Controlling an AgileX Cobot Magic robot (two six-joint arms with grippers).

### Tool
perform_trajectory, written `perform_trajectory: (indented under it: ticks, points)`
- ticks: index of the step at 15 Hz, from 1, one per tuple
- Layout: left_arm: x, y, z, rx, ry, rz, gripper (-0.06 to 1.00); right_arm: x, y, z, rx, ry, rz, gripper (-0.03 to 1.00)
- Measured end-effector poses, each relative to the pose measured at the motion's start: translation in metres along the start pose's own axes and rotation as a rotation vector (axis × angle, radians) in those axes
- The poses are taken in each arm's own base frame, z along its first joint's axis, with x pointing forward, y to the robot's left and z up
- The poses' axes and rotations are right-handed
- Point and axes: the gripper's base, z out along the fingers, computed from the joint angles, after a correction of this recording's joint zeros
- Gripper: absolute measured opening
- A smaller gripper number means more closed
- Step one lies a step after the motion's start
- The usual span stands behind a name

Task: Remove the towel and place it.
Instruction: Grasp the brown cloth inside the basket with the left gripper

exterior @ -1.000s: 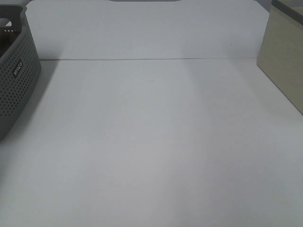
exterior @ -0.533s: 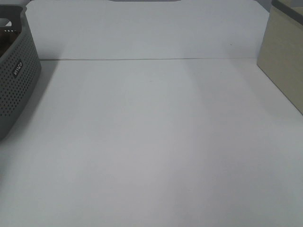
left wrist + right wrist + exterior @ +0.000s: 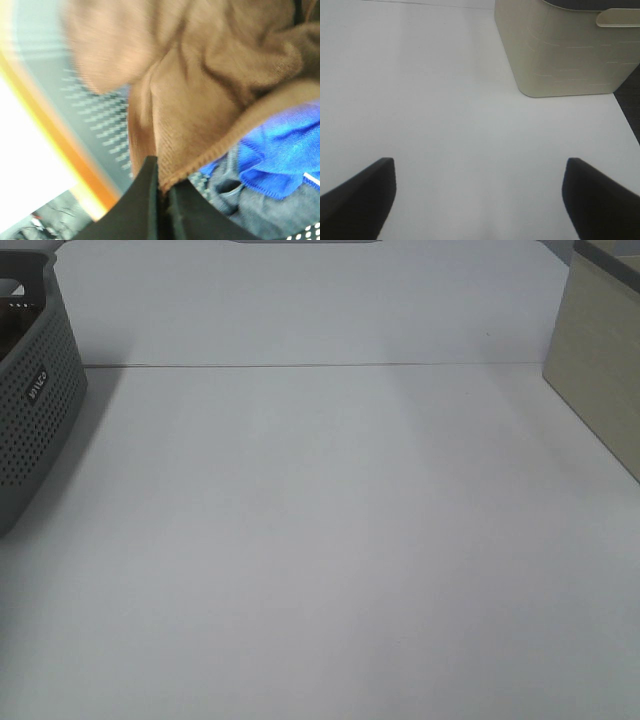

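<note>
Nothing moved in the high view over the last second. The towel (image 3: 200,90) was not out yet. It hung bunched inside the basket (image 3: 35,410), at the left edge of the high frame, above a blue cloth (image 3: 280,155). The left gripper (image 3: 162,200) pinched its hem tightly. Lifting and placing remained, I judged. The right gripper (image 3: 480,200) stood wide and empty.
</note>
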Motion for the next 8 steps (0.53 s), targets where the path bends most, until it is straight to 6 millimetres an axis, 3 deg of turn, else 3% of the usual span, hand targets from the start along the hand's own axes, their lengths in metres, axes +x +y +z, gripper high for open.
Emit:
perform_trajectory:
  ticks: [3,4,8]
  points:
    - [-0.003,0.001,-0.067,-0.095,-0.083,-0.032,0.0,0.0,0.0,0.0,-0.001,0.0,0.0,0.86]
    - [-0.003,0.001,-0.075,-0.103,-0.093,-0.042,0.0,0.0,0.0,0.0,-0.002,0.0,0.001,0.86]
    - [-0.007,-0.012,-0.15,-0.191,-0.225,-0.087,0.0,0.0,0.0,0.0,-0.002,0.0,0.001,0.86]
